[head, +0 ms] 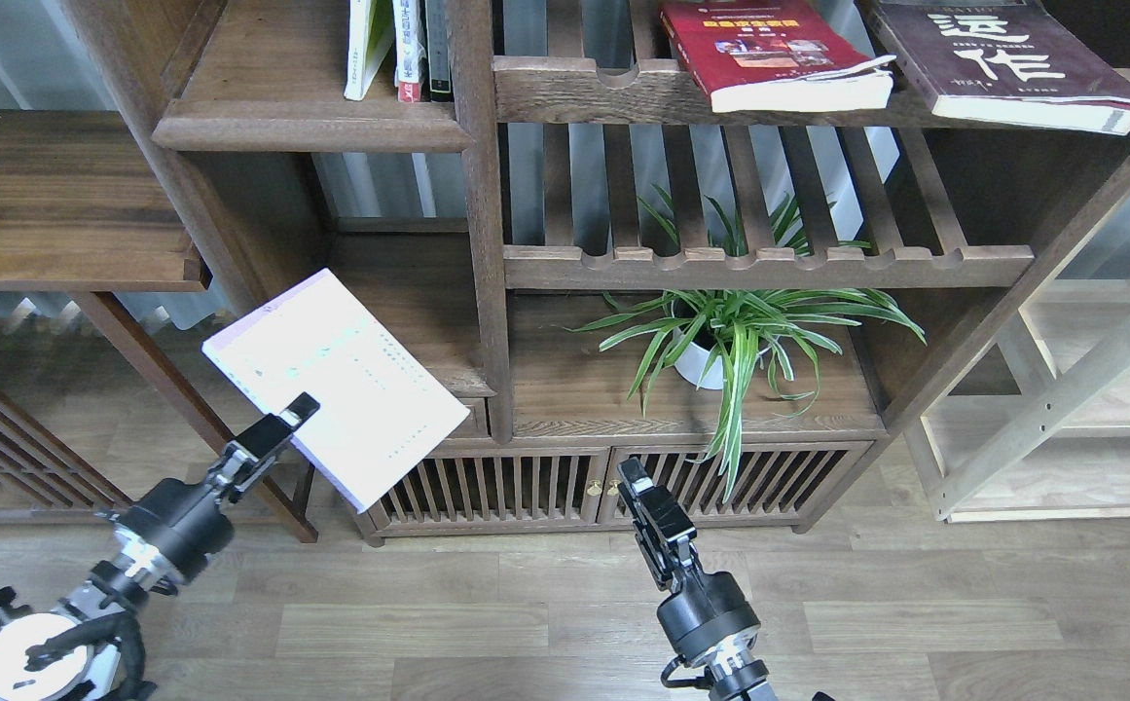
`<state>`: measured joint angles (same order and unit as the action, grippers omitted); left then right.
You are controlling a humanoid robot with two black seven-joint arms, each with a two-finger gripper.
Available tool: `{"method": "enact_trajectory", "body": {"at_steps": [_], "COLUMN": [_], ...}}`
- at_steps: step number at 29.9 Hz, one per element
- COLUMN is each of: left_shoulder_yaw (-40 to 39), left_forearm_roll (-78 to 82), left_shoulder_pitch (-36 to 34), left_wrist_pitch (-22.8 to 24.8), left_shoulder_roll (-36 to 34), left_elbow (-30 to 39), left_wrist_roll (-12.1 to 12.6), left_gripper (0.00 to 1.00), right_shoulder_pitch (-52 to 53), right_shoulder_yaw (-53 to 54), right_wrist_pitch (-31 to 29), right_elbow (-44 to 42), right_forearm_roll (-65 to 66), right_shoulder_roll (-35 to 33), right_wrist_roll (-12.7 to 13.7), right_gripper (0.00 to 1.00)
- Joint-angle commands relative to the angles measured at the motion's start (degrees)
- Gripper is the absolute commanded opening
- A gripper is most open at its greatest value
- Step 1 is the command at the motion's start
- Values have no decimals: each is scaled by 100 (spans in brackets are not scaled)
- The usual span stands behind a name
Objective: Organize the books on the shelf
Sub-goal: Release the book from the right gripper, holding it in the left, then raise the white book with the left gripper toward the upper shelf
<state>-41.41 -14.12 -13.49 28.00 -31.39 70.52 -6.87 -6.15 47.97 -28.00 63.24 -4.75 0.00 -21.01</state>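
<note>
My left gripper (294, 413) is shut on the near edge of the pale lavender-white book (336, 380), holding it tilted in the air in front of the bookcase's lower left compartment. My right gripper (635, 479) is empty, low in front of the cabinet doors, its fingers too dark to tell apart. The red book with a yellow band (769, 49) and the maroon book with cream characters (1002, 58) lie flat on the top slatted rack. The solid dark shelf (311, 127) at upper left holds a few upright books (399, 49).
A potted spider plant (730, 336) stands on the cabinet top under the lower slatted rack (769, 265). Slatted cabinet doors (526, 487) are behind my right gripper. A dark side board (58, 263) is at left, and a pale wood frame (1061, 389) at right.
</note>
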Motion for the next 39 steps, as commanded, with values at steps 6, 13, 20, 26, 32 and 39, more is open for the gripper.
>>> {"method": "enact_trajectory", "body": {"at_steps": [6, 13, 20, 26, 32, 39], "left_shoulder_yaw": [-1069, -1852, -2055, -2695, -3311, -3672], "left_forearm_roll": [1278, 2036, 2307, 2501, 3187, 3214], "left_shoulder_pitch": [522, 1093, 1340, 1568, 1551, 1613], "left_wrist_pitch": [0, 0, 0, 0, 0, 0], "left_shoulder_roll": [203, 748, 1204, 1373, 1584, 1540], "left_elbow": [-784, -794, -803, -461, -56, 76], "left_wrist_roll": [168, 203, 282, 466, 643, 721], "left_gripper": [6, 9, 9, 9, 8, 8], "right_shoulder_pitch": [9, 0, -62, -88, -70, -70], "right_shoulder_yaw": [-24, -7, 2, 20, 20, 37], "right_wrist_pitch": [0, 0, 0, 0, 0, 0], "right_elbow": [-83, -110, -118, -119, -224, -285], "right_forearm_roll": [18, 27, 35, 35, 44, 44], "right_shoulder_roll": [0, 0, 0, 0, 0, 0], "right_wrist_roll": [9, 9, 18, 18, 18, 18], "right_gripper": [48, 48, 48, 49, 49, 51]}}
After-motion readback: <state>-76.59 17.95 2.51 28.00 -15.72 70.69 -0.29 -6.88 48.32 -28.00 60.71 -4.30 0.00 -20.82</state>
